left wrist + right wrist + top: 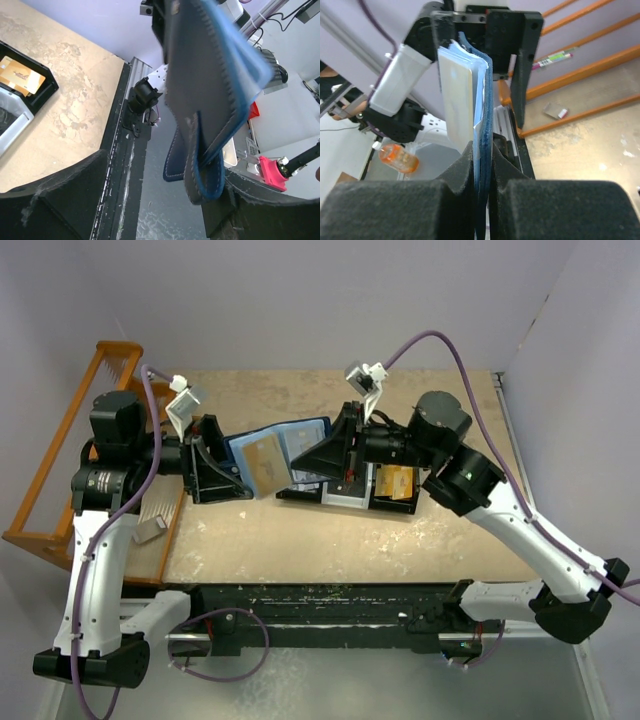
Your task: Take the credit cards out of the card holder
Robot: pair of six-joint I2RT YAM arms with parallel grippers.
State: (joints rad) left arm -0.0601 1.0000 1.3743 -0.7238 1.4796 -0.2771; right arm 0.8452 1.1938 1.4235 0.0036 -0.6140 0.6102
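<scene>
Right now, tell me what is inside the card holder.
The card holder is held open in the air, clamped in the right jaws. A tan card shows on its inner face. Any cards deeper in the pockets are covered.

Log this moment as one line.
left fingers: open around card holder | right fingers: shut on card holder | card holder: midair | tray: orange card inside

A pale chipboard desk [300,550], scuffed with white patches, carries a black compartment tray [400,508] near its middle. At the left edge stands an orange wooden rack [118,348] with long rails. A small grey block [150,529] lies on its base board, and a thin marker [555,57] shows between the rails.
</scene>
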